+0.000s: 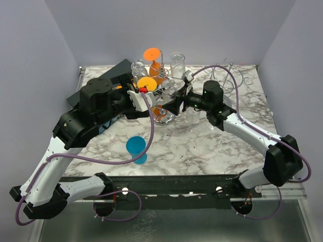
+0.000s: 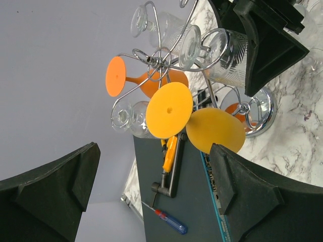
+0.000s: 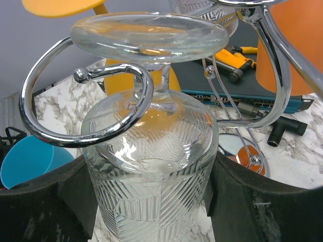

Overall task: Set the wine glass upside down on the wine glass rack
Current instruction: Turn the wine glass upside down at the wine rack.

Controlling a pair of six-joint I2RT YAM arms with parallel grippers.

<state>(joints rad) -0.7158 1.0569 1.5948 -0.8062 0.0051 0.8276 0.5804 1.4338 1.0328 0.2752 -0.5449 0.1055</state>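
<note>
The right gripper [image 3: 151,201] is clamping the bowl of the glass [image 3: 151,146]. The glass is hanging upside down, its stem sitting inside a chrome loop of the rack [image 3: 101,83] and its foot above that loop. Orange glasses [image 2: 169,117] are crowding the neighbouring loops. A blue cup [image 1: 136,146] is standing nearby on the table [image 1: 212,146]. The right arm is reaching in leftward. The left gripper [image 2: 155,148] is gaping wide and empty, facing the rack.

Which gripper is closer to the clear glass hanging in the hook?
Right. The right gripper grips the clear glass on both sides. The left gripper is open, across the rack, not touching it.
</note>
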